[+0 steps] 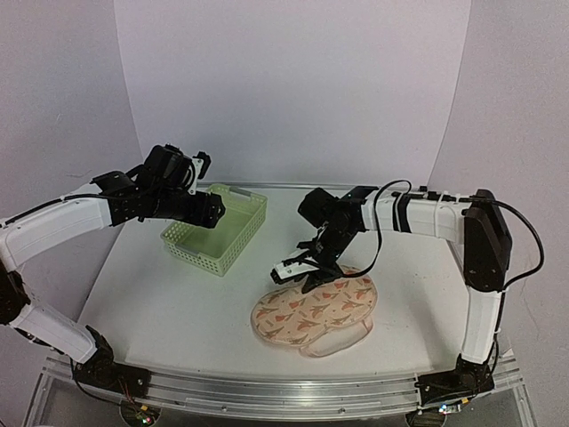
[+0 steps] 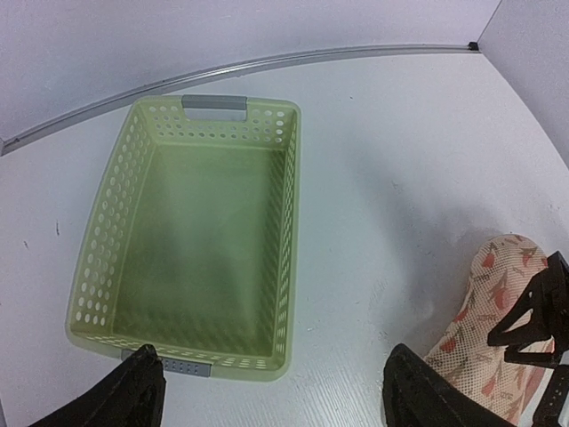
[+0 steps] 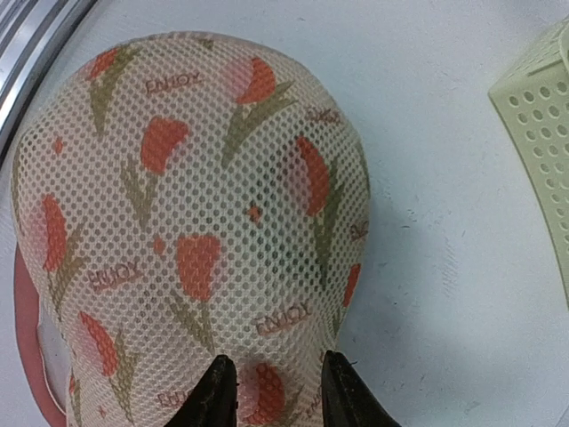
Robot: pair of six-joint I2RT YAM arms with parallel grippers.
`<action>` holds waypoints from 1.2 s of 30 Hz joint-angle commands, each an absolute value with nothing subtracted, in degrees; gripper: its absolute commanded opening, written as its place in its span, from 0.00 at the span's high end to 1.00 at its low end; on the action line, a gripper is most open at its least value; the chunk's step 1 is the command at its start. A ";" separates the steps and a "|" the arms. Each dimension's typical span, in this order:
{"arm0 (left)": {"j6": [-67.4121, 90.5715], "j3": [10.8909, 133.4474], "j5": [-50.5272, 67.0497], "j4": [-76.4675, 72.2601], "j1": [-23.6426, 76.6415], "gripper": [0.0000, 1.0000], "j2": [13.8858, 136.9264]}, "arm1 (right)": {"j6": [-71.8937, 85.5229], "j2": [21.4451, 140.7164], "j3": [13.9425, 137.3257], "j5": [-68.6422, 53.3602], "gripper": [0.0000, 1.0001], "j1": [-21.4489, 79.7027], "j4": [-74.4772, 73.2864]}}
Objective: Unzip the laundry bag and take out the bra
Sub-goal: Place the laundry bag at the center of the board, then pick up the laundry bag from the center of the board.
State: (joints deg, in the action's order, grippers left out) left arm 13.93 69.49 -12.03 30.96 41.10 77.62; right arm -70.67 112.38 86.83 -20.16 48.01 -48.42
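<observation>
The laundry bag is a cream mesh pouch with orange tulip print, lying flat at the front centre of the table. It fills the right wrist view and shows at the right edge of the left wrist view. My right gripper hovers above the bag's far edge. Its jaws stand narrowly apart. My left gripper hovers wide open and empty over the near end of the green basket. The bra is hidden; no zipper pull shows.
The light-green lattice basket stands at the back left and is empty inside. Its corner shows in the right wrist view. The table's metal front rail runs along the near edge. White walls enclose the back and sides.
</observation>
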 commanded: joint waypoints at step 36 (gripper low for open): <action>14.41 67.32 -7.42 27.51 41.22 0.15 75.80 | 37.63 56.48 40.22 8.40 0.04 36.70 -26.71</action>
